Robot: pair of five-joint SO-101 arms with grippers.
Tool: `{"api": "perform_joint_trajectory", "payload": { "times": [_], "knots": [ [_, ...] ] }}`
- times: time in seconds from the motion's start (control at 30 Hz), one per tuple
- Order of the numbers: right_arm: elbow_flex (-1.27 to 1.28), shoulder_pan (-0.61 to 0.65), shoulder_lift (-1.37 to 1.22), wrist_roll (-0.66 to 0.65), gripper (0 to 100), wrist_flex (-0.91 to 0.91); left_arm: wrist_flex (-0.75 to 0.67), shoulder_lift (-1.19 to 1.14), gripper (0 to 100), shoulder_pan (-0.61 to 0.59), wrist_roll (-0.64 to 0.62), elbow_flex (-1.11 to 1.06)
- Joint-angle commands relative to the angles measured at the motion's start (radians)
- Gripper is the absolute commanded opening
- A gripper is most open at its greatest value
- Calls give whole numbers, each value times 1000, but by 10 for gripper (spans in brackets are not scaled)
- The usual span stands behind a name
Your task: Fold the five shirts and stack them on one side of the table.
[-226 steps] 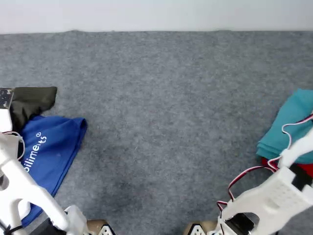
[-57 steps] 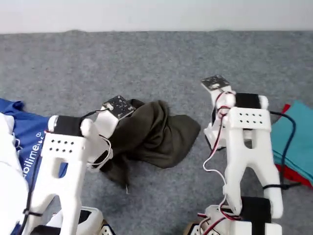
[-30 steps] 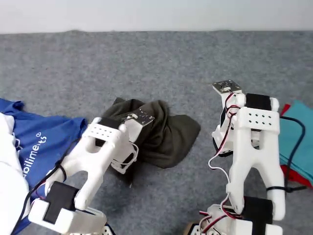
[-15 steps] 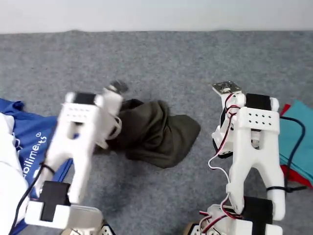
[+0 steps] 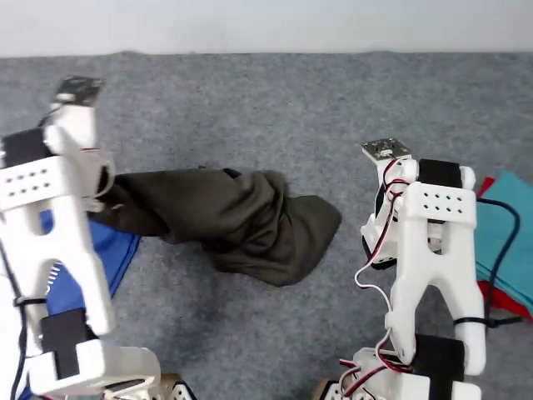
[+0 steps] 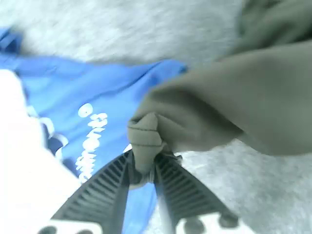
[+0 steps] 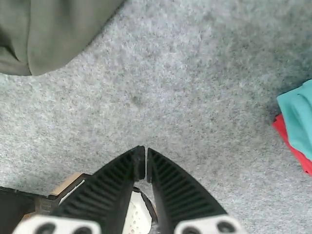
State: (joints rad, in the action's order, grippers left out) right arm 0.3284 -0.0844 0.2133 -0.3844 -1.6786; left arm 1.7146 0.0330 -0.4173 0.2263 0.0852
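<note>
A dark olive shirt (image 5: 237, 217) lies bunched in the middle of the grey table, one part stretched out toward the left. My left gripper (image 6: 145, 168) is shut on a fold of the olive shirt (image 6: 219, 112), and in the high view the left gripper (image 5: 102, 193) holds it above the blue shirt (image 5: 71, 275). The blue shirt (image 6: 92, 112) with white print lies under that gripper. My right gripper (image 7: 146, 161) is shut with nothing in it, hanging over bare table just right of the olive shirt (image 7: 53, 29). The right arm (image 5: 420, 242) stands upright there.
A teal shirt (image 5: 508, 233) lies folded on top of a red one (image 5: 512, 304) at the table's right edge; the same teal shirt (image 7: 298, 119) and red shirt (image 7: 292, 144) appear in the right wrist view. The pale wall (image 5: 266, 25) bounds the far edge of the table.
The left arm has swung left and away with a fold of the olive shirt in its gripper, stretching the shirt out toward the blue one. The right arm has moved sideways and a little down.
</note>
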Motion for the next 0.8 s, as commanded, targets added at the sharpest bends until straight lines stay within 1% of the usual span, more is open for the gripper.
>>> {"api": "perform_joint_trajectory", "payload": {
  "times": [0.0,0.13,0.27,0.4,0.47,0.57,0.63,0.77],
  "knots": [
    [-54,50,-4,3,11,7,-58,6,14,-124,-37,36],
    [-54,150,-10,9,11,28,-68,5,14,-196,-35,36],
    [-54,254,-10,9,12,67,-54,8,14,-222,-34,36],
    [-54,369,-12,9,20,108,-21,6,14,-219,-34,36],
    [-54,427,-12,9,63,122,-23,6,14,-221,-34,36],
    [-49,522,-13,9,170,140,-26,6,14,-221,-34,36],
    [-49,590,-13,6,221,159,-26,6,14,-221,-34,36],
    [-49,710,-67,2,226,214,-25,6,14,-221,-38,36]
  ]
}}
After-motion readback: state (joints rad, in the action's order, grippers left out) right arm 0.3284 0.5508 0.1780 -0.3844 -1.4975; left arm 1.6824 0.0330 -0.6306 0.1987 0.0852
